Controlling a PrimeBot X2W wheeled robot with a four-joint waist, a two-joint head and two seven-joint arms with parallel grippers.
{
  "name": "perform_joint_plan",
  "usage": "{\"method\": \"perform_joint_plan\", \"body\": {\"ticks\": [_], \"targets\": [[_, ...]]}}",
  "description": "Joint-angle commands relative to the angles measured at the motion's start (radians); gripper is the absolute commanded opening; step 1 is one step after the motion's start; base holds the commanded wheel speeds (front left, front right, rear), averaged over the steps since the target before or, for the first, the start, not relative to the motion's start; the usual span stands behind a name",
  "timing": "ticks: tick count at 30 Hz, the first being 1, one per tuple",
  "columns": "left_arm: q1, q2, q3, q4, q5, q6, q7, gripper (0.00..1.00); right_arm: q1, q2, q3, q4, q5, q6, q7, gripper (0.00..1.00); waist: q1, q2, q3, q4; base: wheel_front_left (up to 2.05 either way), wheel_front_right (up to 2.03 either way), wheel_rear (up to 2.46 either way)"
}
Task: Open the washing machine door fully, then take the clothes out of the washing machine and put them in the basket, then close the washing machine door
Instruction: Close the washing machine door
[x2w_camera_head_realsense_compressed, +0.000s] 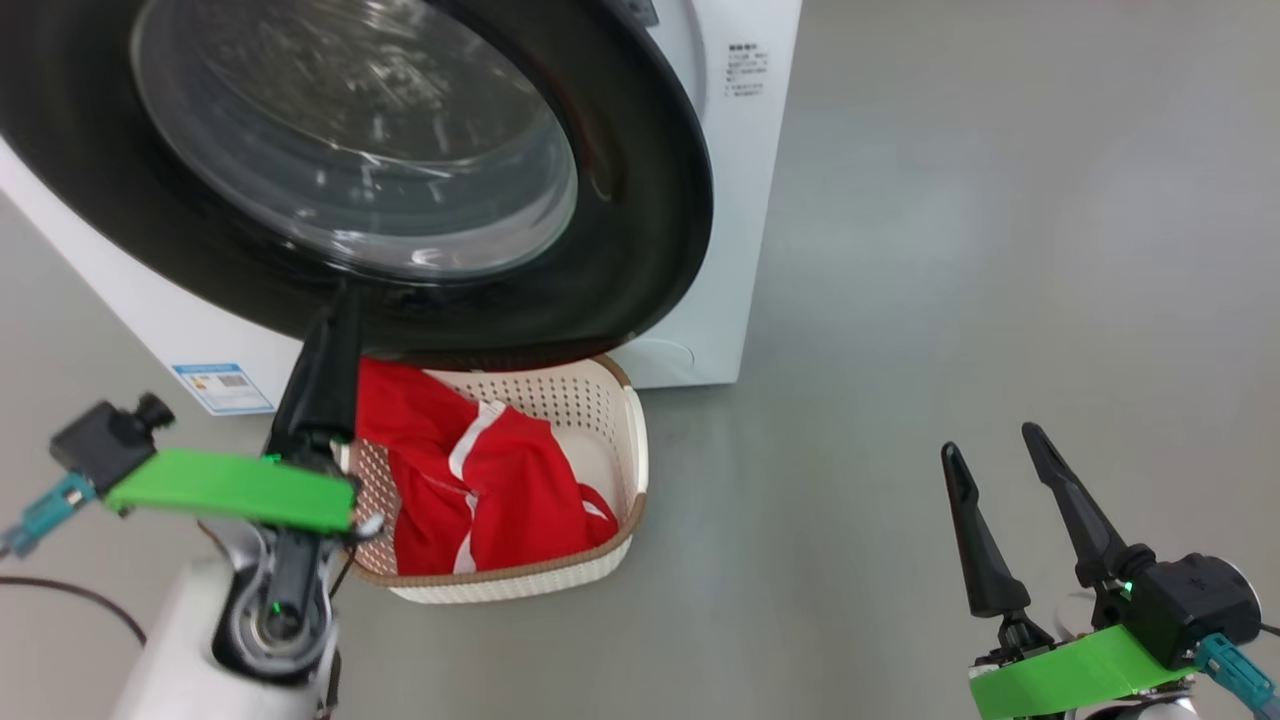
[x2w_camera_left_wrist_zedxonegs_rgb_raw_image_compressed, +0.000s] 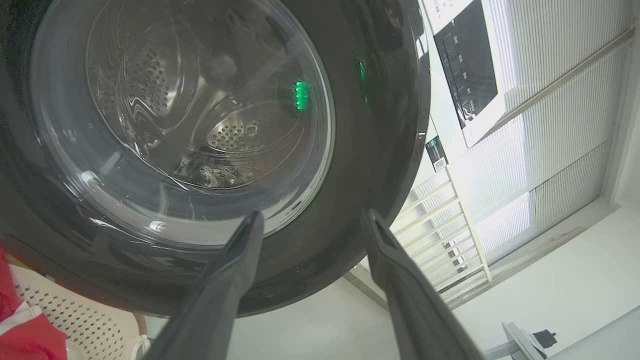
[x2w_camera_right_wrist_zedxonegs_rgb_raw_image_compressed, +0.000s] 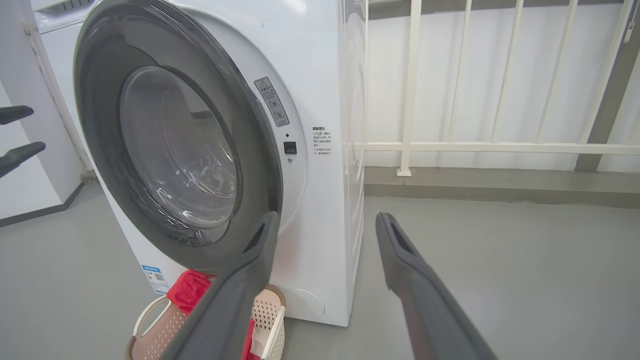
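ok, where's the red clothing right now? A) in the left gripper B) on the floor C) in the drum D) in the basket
D: the clothes lie bunched inside the basket, just below the washing machine door.

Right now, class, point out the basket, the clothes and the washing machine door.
the basket (x2w_camera_head_realsense_compressed: 560, 402): head view, perforated back wall.
the clothes (x2w_camera_head_realsense_compressed: 520, 480): head view, red fabric lying in the basket.
the washing machine door (x2w_camera_head_realsense_compressed: 650, 200): head view, glossy black rim.
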Motion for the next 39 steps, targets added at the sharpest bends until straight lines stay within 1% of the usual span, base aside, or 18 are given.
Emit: {"method": "perform_joint_plan", "body": {"ticks": [1,3,7,10,12,14,16,18,21,25,32,35,39], "targets": [[0.015,0.044,0.011,-0.045,0.049,-0.007,-0.033,1.00,0.001,-0.012,0.020,-0.025,-0.002,0.006,-0.006,1.00,0.0000,0.0000,-0.031,0.022,0.00,0.00,0.00],[0.046,0.065,-0.009,-0.064,0.113,-0.003,-0.063,1.00,0.009,-0.012,0.020,-0.026,-0.002,0.006,-0.006,1.00,0.0000,0.0000,-0.045,0.027,0.00,0.00,0.00],[0.108,0.095,-0.032,-0.117,0.243,0.026,-0.110,1.00,0.023,-0.012,0.016,-0.028,-0.001,0.006,-0.006,1.00,0.0000,0.0000,-0.066,0.034,0.00,0.00,0.00],[0.161,0.096,-0.025,-0.161,0.316,0.048,-0.127,1.00,0.030,-0.012,0.013,-0.030,-0.001,0.006,-0.006,1.00,0.0000,0.0000,-0.075,0.036,0.00,0.00,0.00],[0.196,0.102,-0.019,-0.193,0.387,0.068,-0.132,1.00,0.033,-0.012,0.012,-0.032,0.000,0.006,-0.006,1.00,0.0000,0.0000,-0.080,0.036,0.00,0.00,0.00],[0.227,0.096,0.001,-0.227,0.454,0.090,-0.134,1.00,0.035,-0.012,0.009,-0.035,0.000,0.006,-0.006,1.00,0.0000,0.0000,-0.083,0.039,0.00,0.00,0.00],[0.256,0.085,0.025,-0.269,0.542,0.106,-0.135,1.00,0.039,-0.012,0.005,-0.038,0.001,0.006,-0.006,1.00,0.0000,0.0000,-0.087,0.043,0.00,0.00,0.00],[0.287,0.069,0.045,-0.301,0.617,0.114,-0.135,1.00,0.043,-0.012,0.002,-0.042,0.000,0.006,-0.006,1.00,0.0000,0.0000,-0.091,0.045,0.00,0.00,0.00],[0.334,0.048,0.061,-0.322,0.702,0.118,-0.135,1.00,0.051,-0.012,-0.001,-0.045,-0.005,0.006,-0.006,1.00,0.0000,0.0000,-0.101,0.044,0.00,0.00,0.00],[0.385,0.027,0.082,-0.332,0.778,0.120,-0.135,1.00,0.064,-0.012,-0.015,-0.052,-0.011,0.006,-0.006,1.00,0.0000,0.0000,-0.109,0.040,0.00,0.00,0.00],[0.439,0.020,0.106,-0.340,0.915,0.134,-0.135,1.00,0.085,-0.012,-0.037,-0.066,-0.023,0.006,-0.006,1.00,0.0000,0.0000,-0.122,0.034,0.00,0.00,0.00],[0.454,0.002,0.114,-0.342,0.947,0.132,-0.135,1.00,0.094,-0.012,-0.045,-0.074,-0.027,0.006,-0.006,1.00,0.0000,0.0000,-0.124,0.037,0.00,0.00,0.00],[0.470,-0.019,0.122,-0.339,0.964,0.125,-0.135,1.00,0.101,-0.012,-0.049,-0.081,-0.030,0.006,-0.006,1.00,0.0000,0.0000,-0.126,0.040,0.00,0.00,0.00]]}}
